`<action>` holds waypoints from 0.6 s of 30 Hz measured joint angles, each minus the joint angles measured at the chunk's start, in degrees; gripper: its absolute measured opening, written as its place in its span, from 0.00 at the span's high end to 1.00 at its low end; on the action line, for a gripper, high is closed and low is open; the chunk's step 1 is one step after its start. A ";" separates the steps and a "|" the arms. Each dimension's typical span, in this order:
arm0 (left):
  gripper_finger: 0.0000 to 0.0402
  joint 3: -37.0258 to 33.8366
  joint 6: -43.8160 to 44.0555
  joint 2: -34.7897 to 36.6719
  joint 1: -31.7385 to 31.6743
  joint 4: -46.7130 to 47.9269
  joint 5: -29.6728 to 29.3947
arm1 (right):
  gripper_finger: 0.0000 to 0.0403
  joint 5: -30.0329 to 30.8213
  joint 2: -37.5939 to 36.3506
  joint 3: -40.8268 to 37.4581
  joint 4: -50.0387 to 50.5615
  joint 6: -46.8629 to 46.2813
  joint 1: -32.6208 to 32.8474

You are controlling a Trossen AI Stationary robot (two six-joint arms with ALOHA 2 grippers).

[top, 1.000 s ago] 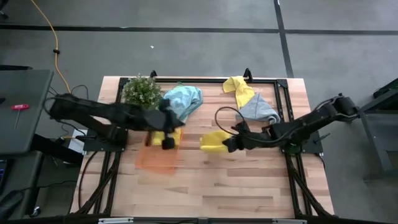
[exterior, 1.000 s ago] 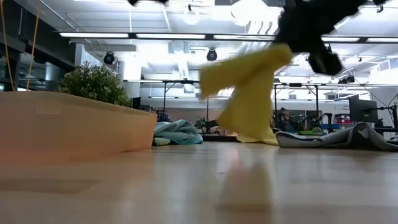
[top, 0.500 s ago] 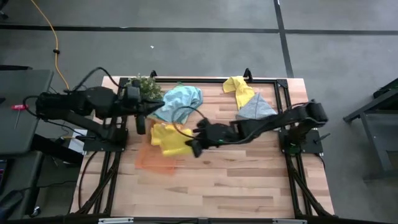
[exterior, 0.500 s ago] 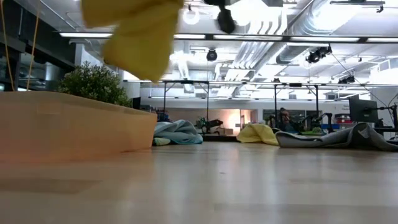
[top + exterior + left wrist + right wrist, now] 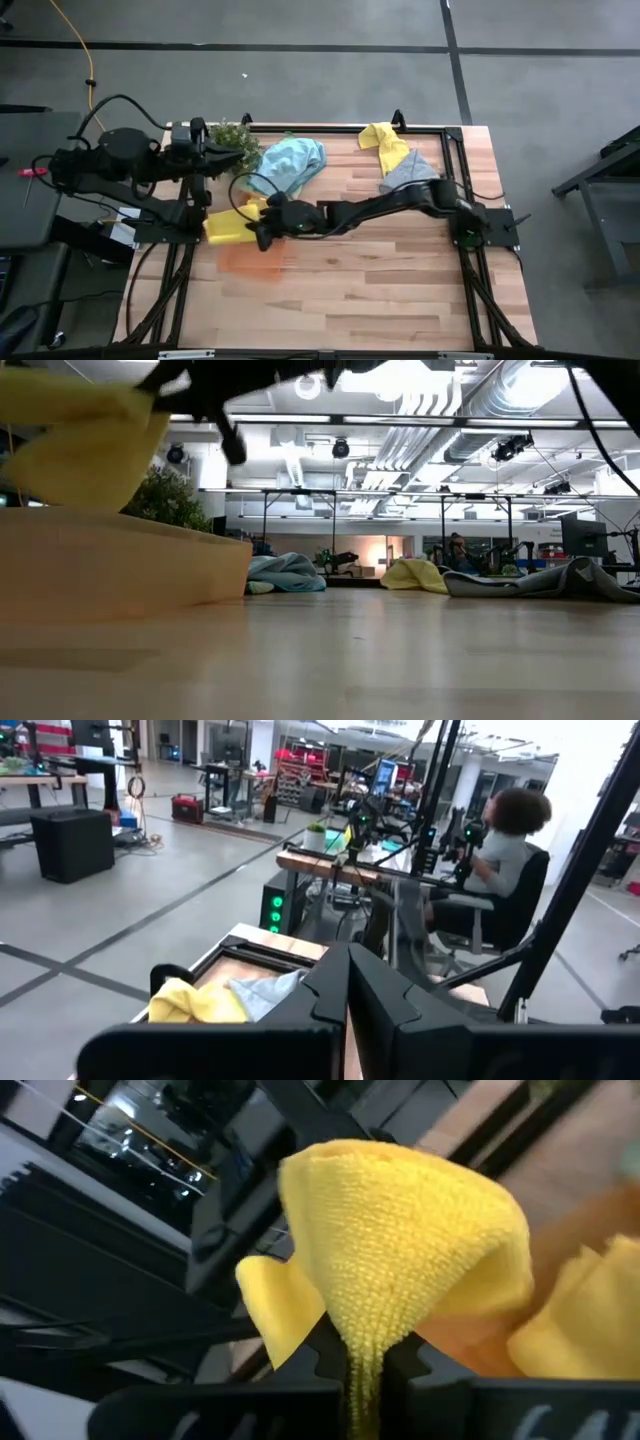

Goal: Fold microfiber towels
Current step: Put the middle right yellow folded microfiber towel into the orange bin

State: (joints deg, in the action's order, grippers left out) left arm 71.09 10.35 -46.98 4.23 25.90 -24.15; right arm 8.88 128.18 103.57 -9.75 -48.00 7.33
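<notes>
Right end effector (image 5: 262,228), clamped on a yellow towel (image 5: 225,226), hangs at frame left above the orange tray (image 5: 255,260) (left end effector (image 5: 205,160) closed, empty, upper left).

Yellow towel (image 5: 226,226) held bunched over table's left; blue (image 5: 294,160), yellow (image 5: 385,143), grey (image 5: 412,172) crumpled.

On the worktop (image 5: 400,290), a tray (image 5: 255,260) lies near the left edge, with a plant (image 5: 228,136) behind it at the far left corner. A towel (image 5: 295,160) lies just right of the plant. Two more towels (image 5: 400,160) lie touching near the far right corner.
</notes>
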 joint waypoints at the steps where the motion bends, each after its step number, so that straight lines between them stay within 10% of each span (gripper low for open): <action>1: 1.00 0.00 0.00 0.26 0.00 0.00 0.18 | 1.00 -0.15 1.13 0.02 -0.47 -0.43 -0.19; 18: 1.00 0.00 0.00 1.95 -0.01 0.03 1.59 | 1.00 1.04 6.26 -1.51 14.14 -15.18 0.54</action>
State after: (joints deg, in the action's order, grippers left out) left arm 71.09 10.35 -45.03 4.22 25.93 -22.57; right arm 9.92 134.44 102.06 4.38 -63.18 7.87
